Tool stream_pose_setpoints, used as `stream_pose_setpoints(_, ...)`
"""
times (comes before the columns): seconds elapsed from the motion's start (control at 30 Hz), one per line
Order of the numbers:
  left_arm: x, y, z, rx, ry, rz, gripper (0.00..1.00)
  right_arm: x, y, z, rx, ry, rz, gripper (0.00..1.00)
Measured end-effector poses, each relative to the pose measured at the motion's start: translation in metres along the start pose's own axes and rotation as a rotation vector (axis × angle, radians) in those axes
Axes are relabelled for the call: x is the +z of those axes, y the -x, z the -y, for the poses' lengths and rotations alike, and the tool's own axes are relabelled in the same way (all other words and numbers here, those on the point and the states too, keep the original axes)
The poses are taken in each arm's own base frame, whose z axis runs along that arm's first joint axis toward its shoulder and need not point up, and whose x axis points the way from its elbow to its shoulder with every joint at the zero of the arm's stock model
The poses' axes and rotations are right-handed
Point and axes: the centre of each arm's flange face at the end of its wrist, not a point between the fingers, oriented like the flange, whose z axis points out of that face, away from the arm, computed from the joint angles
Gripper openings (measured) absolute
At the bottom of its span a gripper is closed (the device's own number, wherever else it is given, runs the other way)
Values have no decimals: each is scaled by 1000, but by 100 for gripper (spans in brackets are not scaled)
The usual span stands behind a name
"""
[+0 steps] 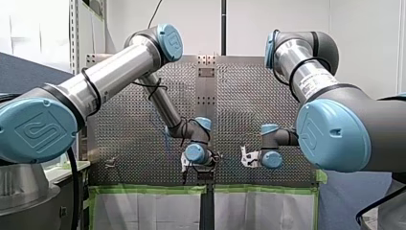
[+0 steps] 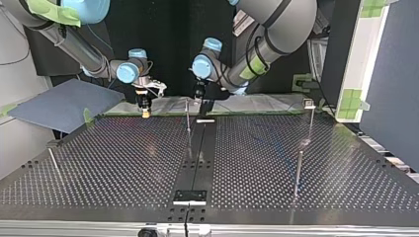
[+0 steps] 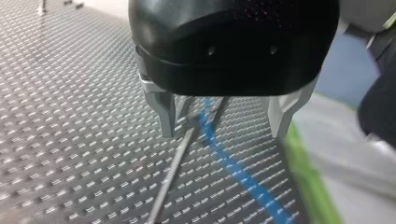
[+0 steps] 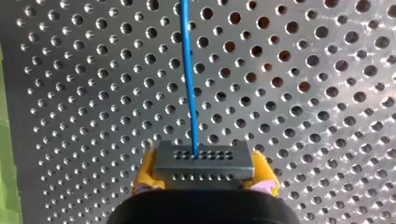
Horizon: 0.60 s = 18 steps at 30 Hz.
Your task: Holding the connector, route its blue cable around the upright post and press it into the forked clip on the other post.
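My right gripper [image 2: 144, 111], upper left in top view, points down and clamps the connector [image 4: 204, 161]. My left gripper [image 3: 222, 121], jaws wide, frames post [image 3: 173, 168] and cable [image 3: 233, 170].

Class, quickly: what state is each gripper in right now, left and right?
Left gripper: open, with the blue cable running between its fingers.
Right gripper: shut on the connector.
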Motion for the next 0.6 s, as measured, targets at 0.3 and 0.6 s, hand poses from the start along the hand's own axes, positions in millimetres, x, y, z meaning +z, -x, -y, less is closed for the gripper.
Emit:
stream_pose_setpoints(0.3,-17,-21,5,33,-75,-57,98,0,0,1,0,-1,0,36)
stream_pose_setpoints(0.6,-19,-10,14,32,-101,-34,98,0,0,3,0,-5,0,36)
